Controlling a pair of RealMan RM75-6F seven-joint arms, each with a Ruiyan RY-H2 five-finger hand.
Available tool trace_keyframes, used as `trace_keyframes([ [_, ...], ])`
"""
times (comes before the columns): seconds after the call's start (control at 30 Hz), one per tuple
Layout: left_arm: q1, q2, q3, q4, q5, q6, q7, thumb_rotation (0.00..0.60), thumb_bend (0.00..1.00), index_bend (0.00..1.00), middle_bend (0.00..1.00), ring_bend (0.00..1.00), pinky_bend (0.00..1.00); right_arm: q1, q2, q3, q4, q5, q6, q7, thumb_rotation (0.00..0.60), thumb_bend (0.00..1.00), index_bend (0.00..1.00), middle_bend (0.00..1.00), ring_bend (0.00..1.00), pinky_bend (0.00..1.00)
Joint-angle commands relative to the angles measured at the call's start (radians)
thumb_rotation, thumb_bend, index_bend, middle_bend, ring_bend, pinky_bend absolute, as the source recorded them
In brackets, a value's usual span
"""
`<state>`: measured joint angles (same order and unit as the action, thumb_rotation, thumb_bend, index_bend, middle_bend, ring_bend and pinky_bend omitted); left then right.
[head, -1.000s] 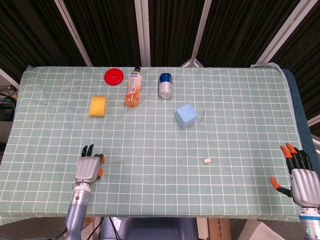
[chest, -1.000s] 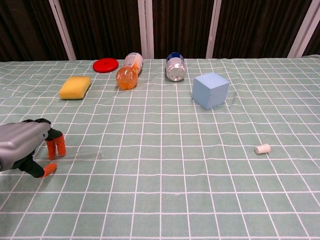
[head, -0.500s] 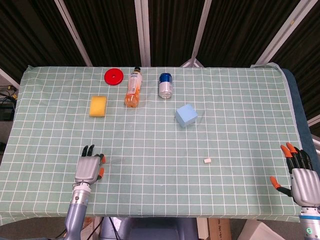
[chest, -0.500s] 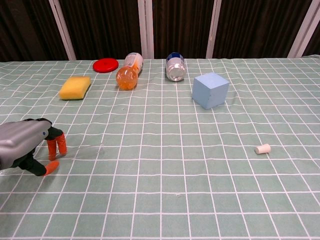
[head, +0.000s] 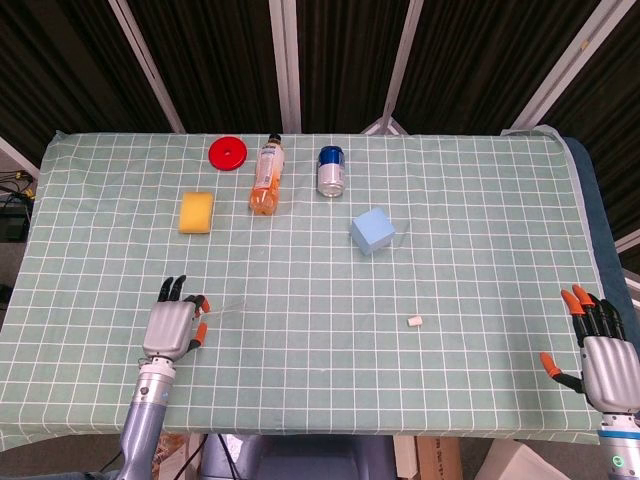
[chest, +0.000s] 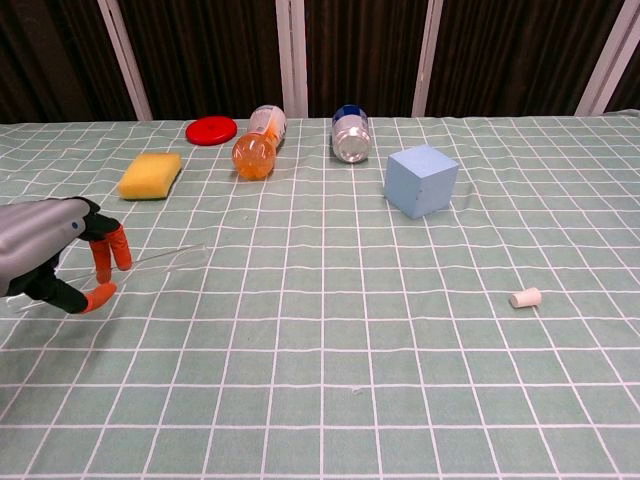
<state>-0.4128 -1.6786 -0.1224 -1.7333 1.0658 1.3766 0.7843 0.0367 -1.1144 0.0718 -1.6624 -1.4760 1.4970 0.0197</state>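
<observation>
Your left hand (head: 172, 327) sits over the near-left part of the table (head: 480, 230), fingers curled together around a thin clear rod (chest: 165, 257). In the chest view the rod runs from between the orange fingertips (chest: 110, 250) out to the right, low over the cloth; I can't tell if its far end touches the cloth. In the head view it's only a faint streak beside the hand.

Your right hand (head: 600, 352) is at the near-right corner, past the cloth edge, fingers spread apart, holding nothing. The chest view doesn't show it.

Nearest thing to the left hand is the yellow sponge (head: 196, 212), further back and well apart from it. Back row: red disc (head: 228, 153), orange bottle (head: 265, 176) lying on its side, can (head: 331, 170) also lying down. Blue cube (head: 372, 231) sits right of centre. Small white stopper (head: 414, 321) lies on its side, near-right of centre, well apart from both hands.
</observation>
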Motion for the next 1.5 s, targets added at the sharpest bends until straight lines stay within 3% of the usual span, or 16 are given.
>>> trace_keyframes([
  [0.03, -0.011, 0.032, 0.012, 0.013, 0.058, -0.018, -0.039, 0.600, 0.66, 0.47, 0.50, 0.07, 0.00, 0.001, 0.000, 0.000, 0.000, 0.001, -0.002, -0.001, 0.600, 0.31, 0.00, 0.00, 0.00, 0.00],
  [0.23, -0.046, 0.117, 0.043, 0.095, 0.226, -0.079, -0.189, 0.600, 0.66, 0.47, 0.50, 0.07, 0.00, 0.005, -0.002, -0.001, 0.004, -0.008, -0.003, 0.000, 0.600, 0.31, 0.00, 0.00, 0.00, 0.00],
  [0.4, -0.089, 0.189, 0.020, 0.149, 0.337, -0.116, -0.384, 0.600, 0.66, 0.47, 0.50, 0.07, 0.00, 0.032, -0.014, 0.012, 0.025, -0.038, -0.010, 0.031, 0.600, 0.31, 0.00, 0.00, 0.00, 0.00],
  [0.6, -0.117, 0.223, 0.015, 0.200, 0.410, -0.131, -0.508, 0.600, 0.66, 0.47, 0.50, 0.07, 0.00, 0.075, -0.033, 0.017, 0.066, -0.048, -0.060, 0.004, 0.600, 0.31, 0.14, 0.03, 0.00, 0.00],
  [1.2, -0.181, 0.251, -0.038, 0.246, 0.413, -0.182, -0.640, 0.600, 0.66, 0.47, 0.50, 0.07, 0.00, 0.256, -0.147, 0.063, 0.068, 0.073, -0.314, -0.196, 0.600, 0.31, 0.43, 0.13, 0.00, 0.00],
  [1.5, -0.202, 0.233, -0.043, 0.285, 0.400, -0.208, -0.664, 0.600, 0.66, 0.47, 0.50, 0.07, 0.00, 0.319, -0.243, 0.056, 0.118, 0.096, -0.385, -0.253, 0.600, 0.31, 0.48, 0.15, 0.00, 0.00],
])
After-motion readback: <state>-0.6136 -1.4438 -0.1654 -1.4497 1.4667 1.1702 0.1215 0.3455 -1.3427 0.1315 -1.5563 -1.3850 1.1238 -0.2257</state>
